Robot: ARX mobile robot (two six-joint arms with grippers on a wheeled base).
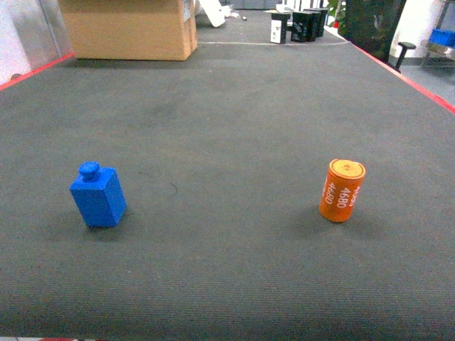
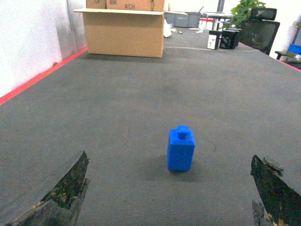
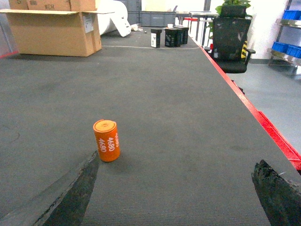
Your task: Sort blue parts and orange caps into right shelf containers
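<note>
- Dark grey ribbed mat (image 1: 234,106) — the surface I am working over, edged by a red line (image 3: 263,125) along its sides.
- Open cardboard box (image 1: 128,28) at the mat's far left.
- Black-and-white small boxes (image 1: 298,25), clustered at the far edge.
- Black office chair (image 3: 230,40) with a green plant (image 3: 233,7) behind it, beyond the right edge.

Dark grey mat (image 1: 234,106) edged red, cardboard box (image 1: 128,28) behind, black chair (image 3: 230,42).
</note>
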